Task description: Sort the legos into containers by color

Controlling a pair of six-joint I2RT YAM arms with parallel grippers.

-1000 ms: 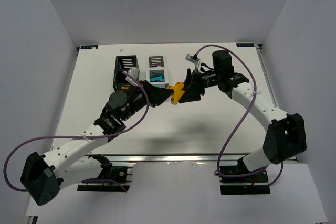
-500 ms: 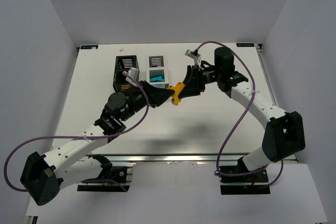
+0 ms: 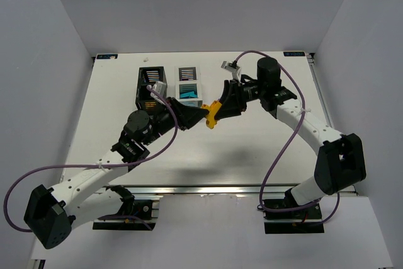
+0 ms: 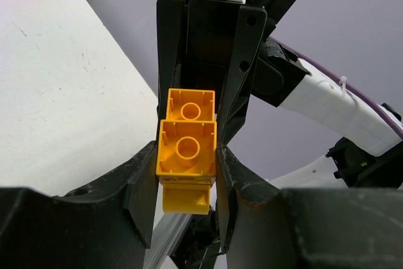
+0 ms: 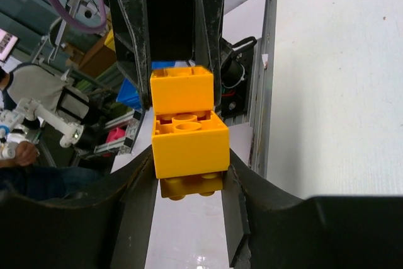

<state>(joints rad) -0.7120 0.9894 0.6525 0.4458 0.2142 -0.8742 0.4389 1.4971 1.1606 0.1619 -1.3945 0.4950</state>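
We find the left claw (image 4: 186,159) clamped on a yellow brick (image 4: 186,149). The right claw (image 5: 189,159) is clamped on a second yellow brick (image 5: 189,144). The two bricks touch between the claws, held off the table (image 3: 252,143). The white bin (image 3: 188,83) and black bin (image 3: 150,86) stand just beyond the left claw.

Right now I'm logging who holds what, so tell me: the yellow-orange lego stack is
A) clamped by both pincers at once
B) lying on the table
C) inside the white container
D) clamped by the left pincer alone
A. Each wrist view shows the yellow-orange lego stack pinched at one end by the left pincer and at the other end by the right pincer, held in the air between the two arms.
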